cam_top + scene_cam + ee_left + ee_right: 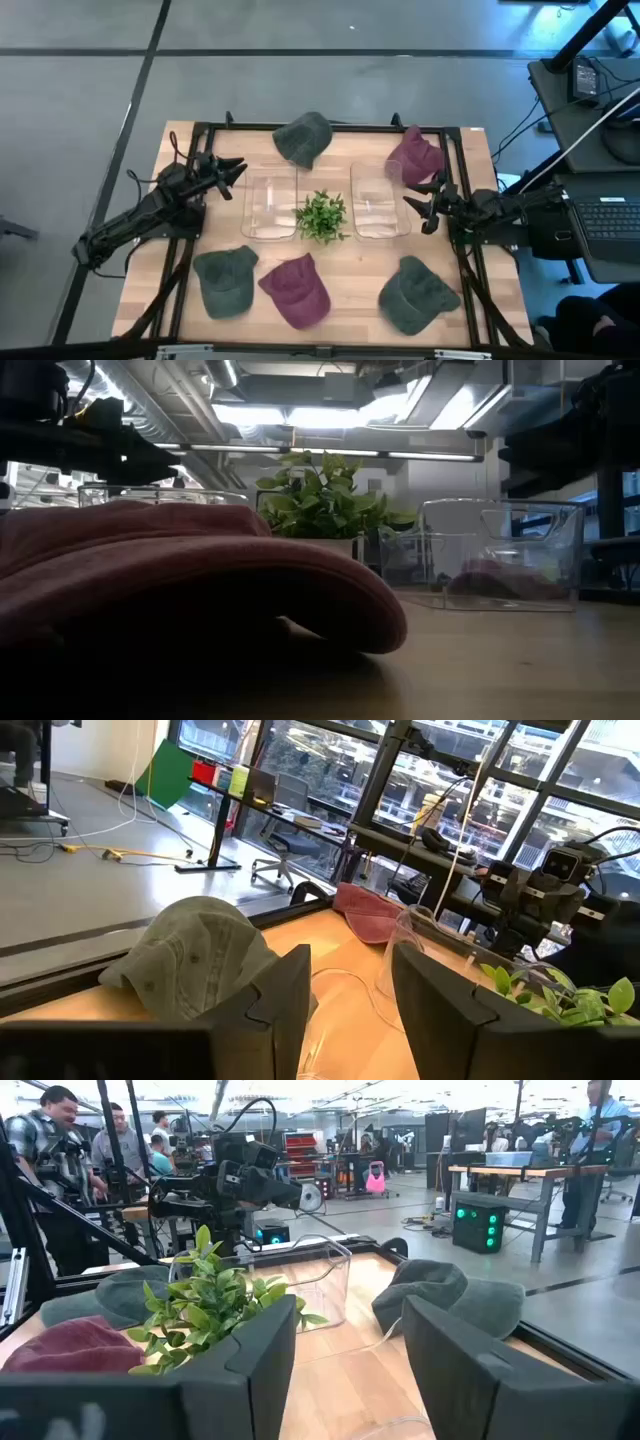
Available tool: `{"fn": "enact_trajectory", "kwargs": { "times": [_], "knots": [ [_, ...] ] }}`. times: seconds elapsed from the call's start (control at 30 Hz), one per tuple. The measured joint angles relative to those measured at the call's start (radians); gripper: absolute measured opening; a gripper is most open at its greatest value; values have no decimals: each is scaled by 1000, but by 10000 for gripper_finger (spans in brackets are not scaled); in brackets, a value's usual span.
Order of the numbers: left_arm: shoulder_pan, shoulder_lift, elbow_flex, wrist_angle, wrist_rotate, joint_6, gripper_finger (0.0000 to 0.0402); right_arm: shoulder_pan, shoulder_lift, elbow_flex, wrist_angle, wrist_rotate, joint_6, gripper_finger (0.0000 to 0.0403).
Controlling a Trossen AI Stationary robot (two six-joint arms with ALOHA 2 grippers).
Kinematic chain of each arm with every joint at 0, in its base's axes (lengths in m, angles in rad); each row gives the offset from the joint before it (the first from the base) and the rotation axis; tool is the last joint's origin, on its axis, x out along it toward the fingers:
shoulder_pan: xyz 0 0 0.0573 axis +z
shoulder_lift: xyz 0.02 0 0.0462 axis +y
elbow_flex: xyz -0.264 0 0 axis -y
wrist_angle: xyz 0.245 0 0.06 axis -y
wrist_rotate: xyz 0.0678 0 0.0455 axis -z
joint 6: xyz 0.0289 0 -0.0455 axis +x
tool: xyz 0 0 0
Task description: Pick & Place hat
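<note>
Five hats lie on the table. A green hat (303,138) is at the far middle and a maroon hat (415,155) at the far right. Along the near edge lie a green hat (226,280), a maroon hat (296,288) and another green hat (418,293). My left gripper (235,170) is open and empty above the table's left side, pointing across the table. My right gripper (415,205) is open and empty at the right, beside the right clear bin (380,200).
Two clear plastic bins (270,205) stand mid-table with a small potted plant (322,215) between them. A black frame (330,127) runs around the table. Several people (60,1150) stand in the room beyond the table's left side. A desk with a laptop (610,215) is on the right.
</note>
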Motion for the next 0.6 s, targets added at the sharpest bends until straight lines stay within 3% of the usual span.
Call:
{"fn": "enact_trajectory", "kwargs": {
  "times": [0.6],
  "knots": [
    [0,0,0,0,6,0,139,0,3,21,93,29,74,184]
  ]
}}
